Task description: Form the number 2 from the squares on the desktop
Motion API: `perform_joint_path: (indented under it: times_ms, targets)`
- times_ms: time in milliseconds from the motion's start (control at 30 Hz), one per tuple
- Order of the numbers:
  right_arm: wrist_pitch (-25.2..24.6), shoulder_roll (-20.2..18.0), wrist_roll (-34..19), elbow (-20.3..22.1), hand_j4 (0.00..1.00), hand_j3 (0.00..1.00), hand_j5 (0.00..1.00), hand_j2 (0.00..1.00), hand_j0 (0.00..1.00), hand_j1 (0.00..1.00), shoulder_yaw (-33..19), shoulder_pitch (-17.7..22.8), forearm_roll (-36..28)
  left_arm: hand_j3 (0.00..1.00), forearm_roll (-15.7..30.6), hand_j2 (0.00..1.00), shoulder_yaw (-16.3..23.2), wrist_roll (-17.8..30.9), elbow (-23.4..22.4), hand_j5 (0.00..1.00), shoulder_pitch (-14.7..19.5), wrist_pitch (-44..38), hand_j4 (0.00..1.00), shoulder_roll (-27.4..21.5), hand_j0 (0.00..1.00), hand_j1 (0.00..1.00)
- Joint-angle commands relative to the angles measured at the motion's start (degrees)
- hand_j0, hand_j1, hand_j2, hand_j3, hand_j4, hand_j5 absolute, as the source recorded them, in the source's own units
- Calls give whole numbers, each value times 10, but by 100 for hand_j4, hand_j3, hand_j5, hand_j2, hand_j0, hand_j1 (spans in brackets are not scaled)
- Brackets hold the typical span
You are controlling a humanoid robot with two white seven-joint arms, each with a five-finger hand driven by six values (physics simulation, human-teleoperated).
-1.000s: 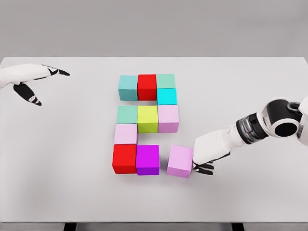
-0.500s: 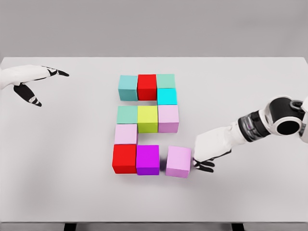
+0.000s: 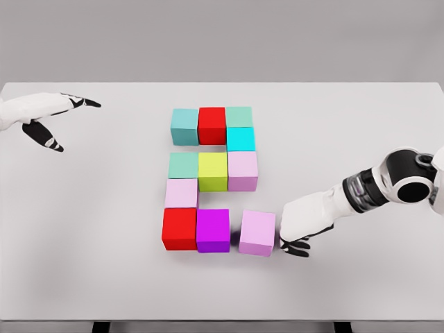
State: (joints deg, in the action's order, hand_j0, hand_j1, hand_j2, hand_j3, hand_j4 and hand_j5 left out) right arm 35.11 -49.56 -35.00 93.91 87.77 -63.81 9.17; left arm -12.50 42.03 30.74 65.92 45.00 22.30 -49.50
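White worktop (image 3: pixel 83 243): right hand (image 3: pixel 305 218), fingers loosely curled and holding nothing, sits beside the pale pink cube (image 3: pixel 257 233) at its three o'clock; purple cube (image 3: pixel 213 230) waits at nine o'clock.

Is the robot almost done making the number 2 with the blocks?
Almost! Ten blocks already form the top bar, middle bar and most of the bottom row. The right hand is beside the last pink block, which sits a small gap away from the purple block. It needs to close that gap.
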Motion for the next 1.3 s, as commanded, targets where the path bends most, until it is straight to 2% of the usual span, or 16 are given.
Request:
perform_joint_path:
  times_ms: [0,900,1167,1267]
  targets:
    - [-1,7,0,0,12,12,12,12,12,12,-1,0,-3,100,2,100,0,-1,0,100,0,-1,100,-1,100,100]
    - [-1,28,0,0,12,12,12,12,12,12,-15,1,-3,100,3,100,-1,-1,-2,100,-7,43,100,-7,100,100]
    - [-1,26,0,-7,13,13,13,13,13,13,-18,1,0,100,3,100,-1,-1,-2,100,-8,49,100,-9,100,100]
    - [-1,28,0,-23,13,13,13,13,13,13,-18,0,1,100,3,100,-1,-1,-2,100,-7,49,100,-9,100,100]
